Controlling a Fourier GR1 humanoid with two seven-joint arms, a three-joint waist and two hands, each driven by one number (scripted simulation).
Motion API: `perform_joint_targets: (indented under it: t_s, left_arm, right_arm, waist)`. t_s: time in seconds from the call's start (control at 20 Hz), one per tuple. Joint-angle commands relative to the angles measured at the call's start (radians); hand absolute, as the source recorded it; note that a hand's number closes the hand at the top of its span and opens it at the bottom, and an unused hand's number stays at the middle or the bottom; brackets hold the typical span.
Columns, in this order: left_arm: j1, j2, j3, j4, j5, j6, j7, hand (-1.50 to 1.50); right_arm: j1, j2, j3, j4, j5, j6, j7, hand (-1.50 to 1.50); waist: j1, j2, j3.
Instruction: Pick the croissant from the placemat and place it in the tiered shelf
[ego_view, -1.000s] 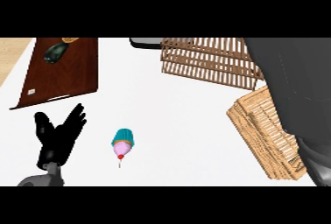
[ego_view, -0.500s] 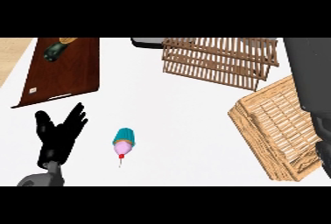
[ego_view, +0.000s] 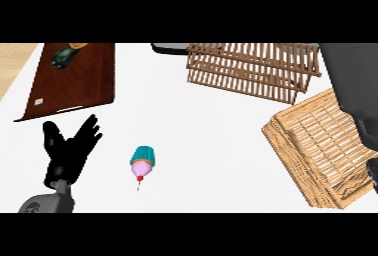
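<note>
The croissant (ego_view: 65, 56) lies as a small tan shape beside a dark green thing at the far end of the dark brown placemat (ego_view: 74, 85), at the upper left. The tiered shelf (ego_view: 251, 67), made of light wooden slats, stands at the upper middle right. My left hand (ego_view: 68, 150) rests open at the lower left with its fingers up, well short of the placemat and holding nothing. My right forearm (ego_view: 353, 85) runs down the right edge over the shelf's end. Only a dark sliver of the right hand (ego_view: 373, 172) shows at that edge.
A woven wicker basket (ego_view: 321, 150) lies at the right, partly under my right forearm. A small cupcake (ego_view: 142, 162) with a teal wrapper and pink icing lies on the white counter (ego_view: 199, 140) beside my left hand. A dark object (ego_view: 168, 47) sits at the top edge.
My right forearm has drawn away toward the right edge, uncovering more of the wicker basket and shelf. The left hand has stayed still.
</note>
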Motion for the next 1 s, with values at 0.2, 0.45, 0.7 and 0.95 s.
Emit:
perform_joint_targets:
  t_s: [0.2,0.45,0.7,0.95]
  left_arm:
    - [-0.039,0.017,0.022,0.045,0.003,-0.014,-0.008,0.0]
    - [0.041,-0.009,0.003,-0.01,0.001,-0.014,-0.035,0.0]
    - [0.0,0.007,0.022,0.053,0.003,-0.027,-0.035,0.0]
    - [-0.004,-0.004,0.012,0.025,-0.002,-0.013,-0.017,0.0]
  right_arm:
    - [0.0,-0.01,-0.037,0.156,0.017,-0.112,-0.158,1.5]
    - [-0.043,-0.034,-0.064,0.217,-0.002,-0.078,-0.227,1.5]
    - [-0.078,-0.032,-0.063,0.283,0.025,-0.101,-0.235,1.5]
    - [-0.055,0.005,-0.131,0.215,-0.022,-0.22,-0.155,1.5]
  waist:
    - [-0.002,0.003,-0.002]
    - [0.002,0.001,-0.002]
    - [0.002,0.004,-0.002]
    - [-0.012,-0.002,-0.001]
